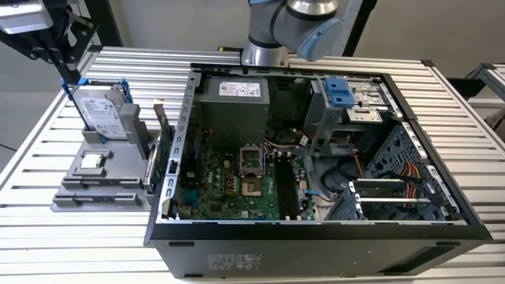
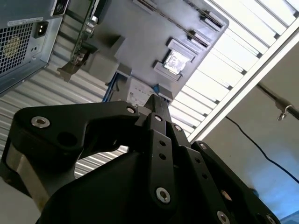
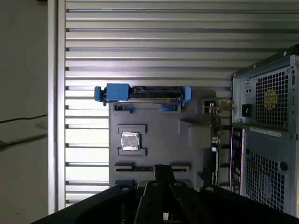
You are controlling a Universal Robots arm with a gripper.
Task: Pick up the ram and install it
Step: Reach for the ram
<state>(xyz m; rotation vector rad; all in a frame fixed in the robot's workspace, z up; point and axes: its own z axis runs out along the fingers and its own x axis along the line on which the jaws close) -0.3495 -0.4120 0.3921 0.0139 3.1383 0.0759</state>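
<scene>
Gripper (image 2: 156, 100) clenched on nothing, I hang above the gray holder (image 3: 163, 135) on the slatted tabletop (image 3: 140, 46), to the exterior view's left of the open computer case (image 1: 332, 248). What looks like the ram (image 3: 142, 167), a dark strip, lies in a slot at the holder's near end, just beside my fingertips in the first wrist view. A hard drive (image 3: 145, 94) stands at the far end, with a chip (image 3: 130, 141) between them.
</scene>
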